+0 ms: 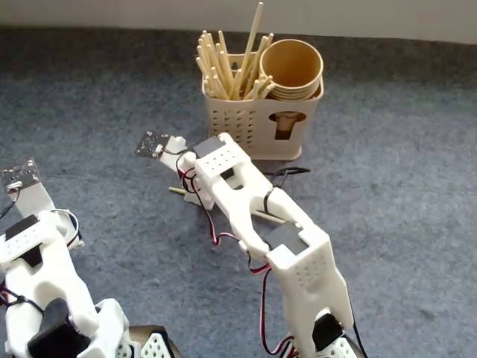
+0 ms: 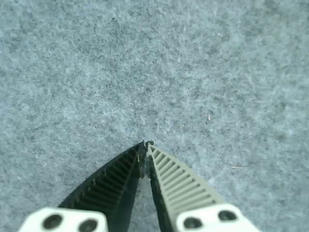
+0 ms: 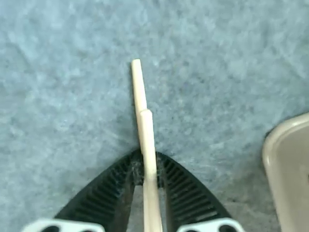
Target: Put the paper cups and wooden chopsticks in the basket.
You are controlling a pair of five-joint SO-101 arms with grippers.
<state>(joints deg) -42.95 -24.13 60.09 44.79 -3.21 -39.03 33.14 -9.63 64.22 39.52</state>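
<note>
Closest to the right wrist lens, the right pincer (image 3: 147,162) is pinching wooden chopsticks (image 3: 144,125). Its dark ribbed jaws are drawn in on either side of the pale wood. There look to be two sticks, one lying over the other and staggered, running out past the jaw tips over the grey felt worktop (image 3: 63,72). Whether they rest on the felt or hang just above it cannot be told. A pale rim of the basket (image 3: 289,164) shows at the right edge of that frame, near the pincer but apart from it.

In the high view this arm stretches through the centre of the frame, with one stick end (image 1: 177,191) poking out to the left beneath it, just in front of the basket (image 1: 253,127) at upper centre. The basket already holds a bundle of chopsticks (image 1: 227,71) standing upright in its left part and stacked paper cups (image 1: 292,67) in its right part.

The left pincer (image 2: 146,145) is pressed together on nothing, tips touching, over bare felt. The left arm (image 1: 37,253) sits at the lower left of the high view, well apart from the basket.

By my judgement the task is nearly done. No cups lie loose on the worktop, and the gripped sticks appear to be the last pieces left to go in the basket.
</note>
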